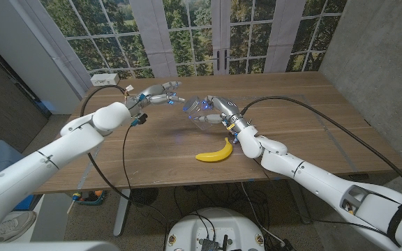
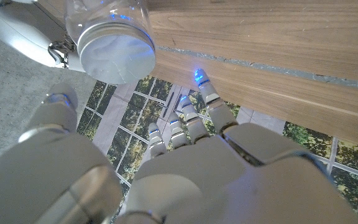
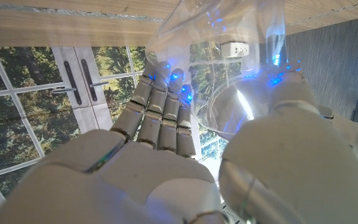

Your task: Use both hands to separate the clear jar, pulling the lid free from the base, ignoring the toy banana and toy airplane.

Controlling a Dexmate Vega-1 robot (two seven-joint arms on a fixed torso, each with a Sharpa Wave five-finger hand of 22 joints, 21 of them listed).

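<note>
The clear jar (image 1: 198, 111) hangs tilted above the middle of the table, gripped by my right hand (image 1: 221, 111). In the right wrist view the fingers (image 3: 163, 106) and thumb wrap the jar's see-through wall (image 3: 229, 56). In the left wrist view the jar's round whitish end (image 2: 115, 51) faces my left hand (image 2: 185, 162), whose fingers are spread and hold nothing. My left hand (image 1: 156, 94) hovers just left of the jar with a small gap, fingertips pointing at it. The yellow toy banana (image 1: 215, 151) lies on the table in front of the right hand.
A white box (image 1: 105, 80) sits at the table's far left corner. The wooden table (image 1: 313, 118) stretches bare to the right. Black cables run along both arms. Windows and a door stand behind the table.
</note>
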